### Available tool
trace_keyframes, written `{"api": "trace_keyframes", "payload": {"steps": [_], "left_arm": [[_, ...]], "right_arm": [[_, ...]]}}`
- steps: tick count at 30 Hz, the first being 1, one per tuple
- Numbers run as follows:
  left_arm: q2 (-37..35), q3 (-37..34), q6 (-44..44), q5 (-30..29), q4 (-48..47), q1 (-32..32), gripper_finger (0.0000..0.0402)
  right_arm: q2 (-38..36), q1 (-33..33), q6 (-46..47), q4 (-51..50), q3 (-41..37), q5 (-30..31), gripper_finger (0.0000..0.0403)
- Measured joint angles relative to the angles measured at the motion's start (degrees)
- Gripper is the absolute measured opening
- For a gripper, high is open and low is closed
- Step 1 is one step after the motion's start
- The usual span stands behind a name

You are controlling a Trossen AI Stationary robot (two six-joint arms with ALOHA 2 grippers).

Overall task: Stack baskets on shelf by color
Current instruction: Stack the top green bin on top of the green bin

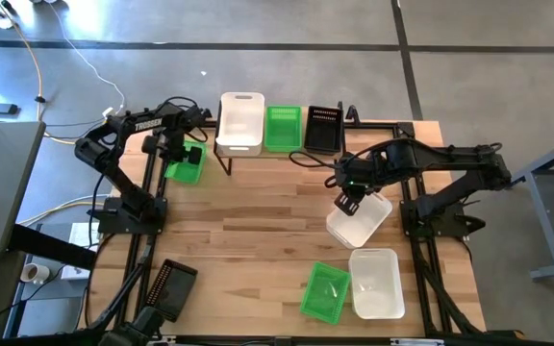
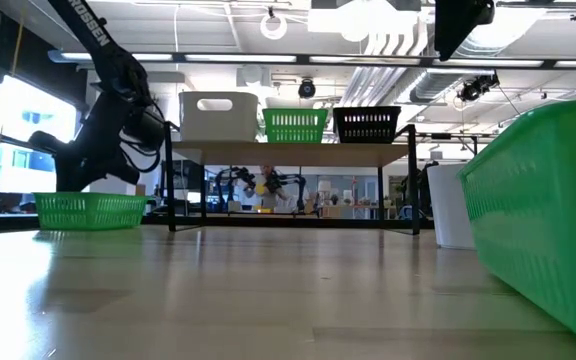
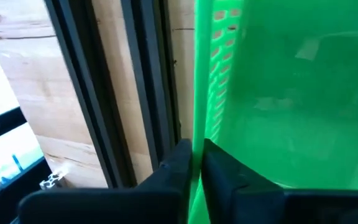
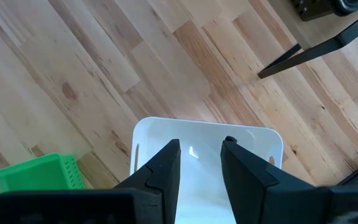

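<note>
Left gripper (image 3: 194, 168): I see it pinched on the wall of a green basket (image 1: 187, 161) at the tabletop's (image 1: 258, 231) left rear, just beside the shelf (image 1: 279, 152).
Right gripper (image 4: 201, 165): jaws parted, hovering above a white basket (image 1: 359, 221) right of centre; I cannot tell whether it touches the rim.
Shelf: at the rear edge. On top, left to right, I read a white basket (image 1: 240, 121), a green basket (image 1: 283, 128) and a black basket (image 1: 322, 128).
Front of tabletop: a green basket (image 1: 325, 291) and a white basket (image 1: 375, 283) touching side by side.
Front left: a black basket (image 1: 169, 288) lying inside the tabletop's edge.
</note>
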Motion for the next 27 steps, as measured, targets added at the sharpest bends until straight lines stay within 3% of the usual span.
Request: {"api": "trace_keyframes", "payload": {"steps": [10,27], "left_arm": [[-4.5,0.0,0.7,5.9,0.5,1.8,0.0006],[-22.7,-0.1,1.0,10.2,0.2,3.8,0.0006]], "right_arm": [[0.0,0.0,0.0,0.0,0.0,0.0,0.0103],[0.0,0.0,0.0,1.0,0.0,0.1,0.0103]]}}
